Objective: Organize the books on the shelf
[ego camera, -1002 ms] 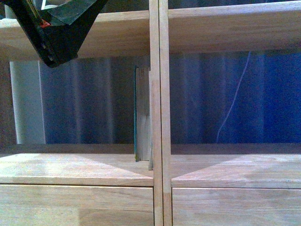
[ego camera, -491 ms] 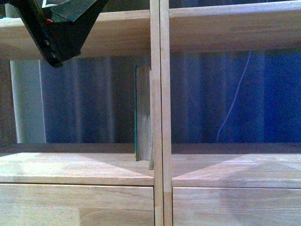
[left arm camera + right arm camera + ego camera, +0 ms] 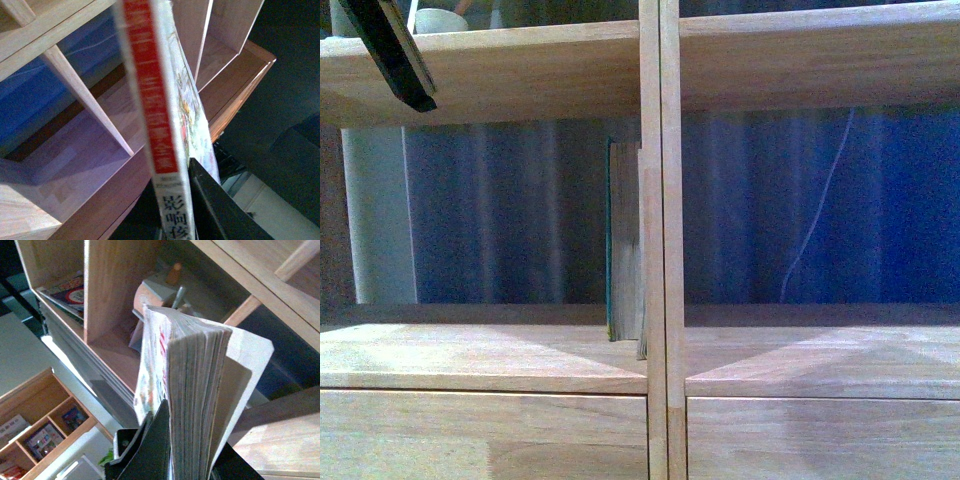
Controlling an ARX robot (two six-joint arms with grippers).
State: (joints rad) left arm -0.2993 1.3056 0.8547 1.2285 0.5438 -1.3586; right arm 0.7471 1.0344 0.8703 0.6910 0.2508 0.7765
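Observation:
The light-wood shelf (image 3: 658,200) fills the front view. A dark-teal book with yellowed pages (image 3: 623,240) stands upright in the left compartment, against the centre divider. My left gripper (image 3: 172,200) is shut on the thin white paperback (image 3: 150,100), whose red-marked spine faces the camera; it is held upright before the open compartments. Only a dark part of my left arm (image 3: 390,50) shows at the front view's upper left. My right gripper (image 3: 190,440) is shut on a thicker book (image 3: 195,385) with a colourful cover, held page-edges up near a shelf board.
A white cup (image 3: 440,20) sits on the board above the left compartment. The right wrist view shows a small wooden object (image 3: 150,295) and flat magazines (image 3: 70,292) in compartments, and a low wooden cabinet (image 3: 45,435) with books beyond. Drawer fronts (image 3: 480,435) lie below.
In the front view my left gripper has moved up and to the left, mostly out of the frame. The teal book has not moved.

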